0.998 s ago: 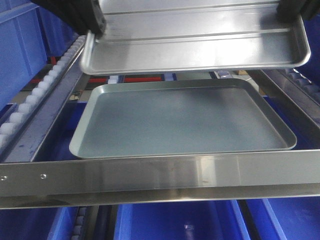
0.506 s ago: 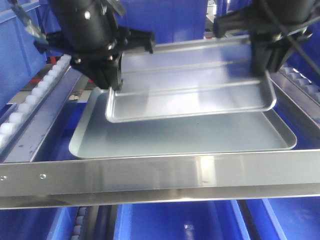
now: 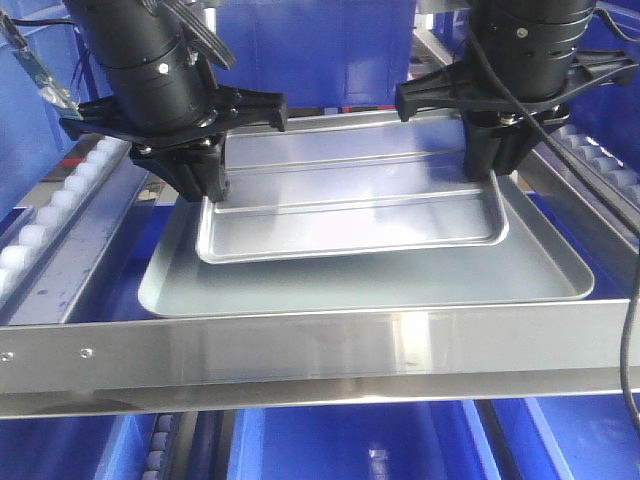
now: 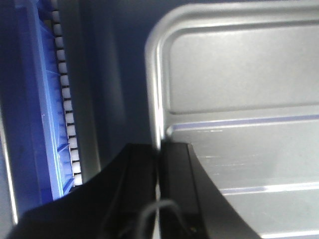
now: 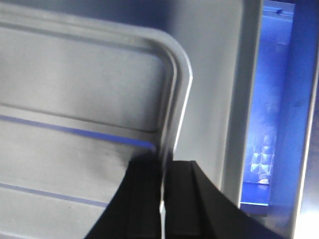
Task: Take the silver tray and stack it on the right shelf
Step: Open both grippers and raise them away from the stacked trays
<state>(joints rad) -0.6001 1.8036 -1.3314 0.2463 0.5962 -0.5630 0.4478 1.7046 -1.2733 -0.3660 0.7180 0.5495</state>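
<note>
Silver tray (image 3: 350, 205): bright polished metal, glossy, throws hot glare off its base and two pressed ridges; fine scuffs show near the rim in the left wrist view (image 4: 239, 149). Grey tray (image 3: 400, 275) under it: metal too, but dull satin, smooth plain base, faint bluish cast. Shelf front crossbar (image 3: 320, 355) at 6 o'clock: brushed shiny steel, mirror-like streaks, small screw heads at its left end. Side rail rollers (image 3: 60, 215) at 9 o'clock: white plastic, matt. Bins (image 3: 340, 445) below: blue plastic, semi-gloss. Left gripper (image 3: 205, 185) and right gripper (image 3: 490, 160): black housings, matt to low sheen; fingers (image 4: 174, 199) matt black, smooth.
</note>
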